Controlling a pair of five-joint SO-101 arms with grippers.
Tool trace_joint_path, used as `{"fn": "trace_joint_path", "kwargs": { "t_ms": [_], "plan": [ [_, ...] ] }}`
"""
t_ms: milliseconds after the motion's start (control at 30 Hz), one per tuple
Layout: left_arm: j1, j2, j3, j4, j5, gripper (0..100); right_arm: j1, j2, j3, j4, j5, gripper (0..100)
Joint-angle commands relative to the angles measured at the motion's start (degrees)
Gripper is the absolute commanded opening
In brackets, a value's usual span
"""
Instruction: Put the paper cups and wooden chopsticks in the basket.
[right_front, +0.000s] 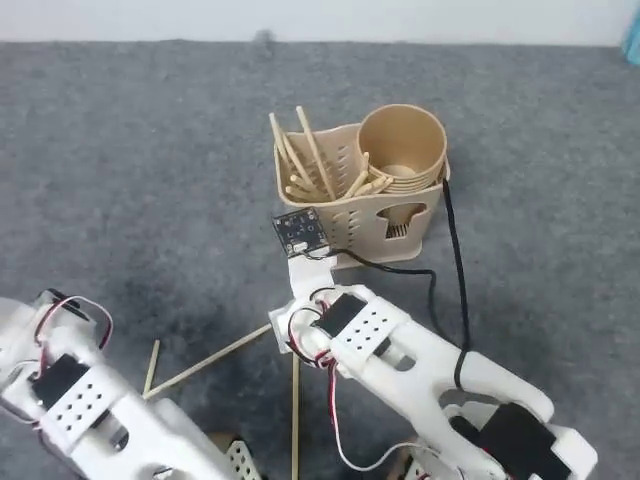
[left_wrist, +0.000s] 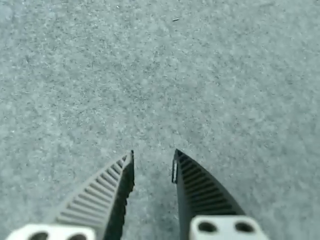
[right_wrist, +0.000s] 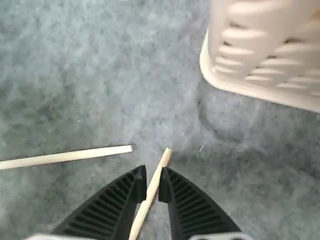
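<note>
Our right hand is over a wooden chopstick near its end, fingers narrowly parted, not yet gripping it. Its tip sticks out past the fingertips and points toward the basket. The stick lies flat on the bench, and in the high view its long axis runs straight from under the right arm to the near edge.

A second chopstick lies crosswise to the first. Its end is near the first stick's tip but apart from it. In the high view it slants from near the left arm up toward the right arm. A third chopstick, which looks shorter, lies just beside the slanted one's lower end and points roughly away from us.

The basket stands upright, well beyond the right hand. In it a bundle of chopsticks leans at mixed angles, tips up. The paper cups are nested open side up in its right part.

Our left hand is spread, holds nothing, and hovers over bare surface.

The bench is covered in grey, felt-like material. A black cable runs past the basket's right side, and a pale strip borders the far edge.
</note>
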Motion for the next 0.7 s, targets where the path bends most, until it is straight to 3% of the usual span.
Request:
{"fn": "trace_joint_path", "kwargs": {
  "t_ms": [0, 233, 433, 667],
  "plan": [
    [0.62, -0.53, -0.04, -1.58, -0.53, 12, 1.27, 3.82, -2.55, -0.40, -0.53, 5.6],
    [1.93, -0.53, 0.04, -1.58, -0.70, 12, 1.36, 6.46, -3.87, 0.13, -0.53, 5.2],
    [2.02, -0.53, 0.04, -1.58, -0.70, 12, 1.01, -4.62, -3.96, 2.77, -0.09, 5.6],
    [2.02, -0.53, 0.04, -1.58, -0.70, 12, 1.01, -21.93, -9.85, 17.71, 11.52, 6.2]
  ]
}}
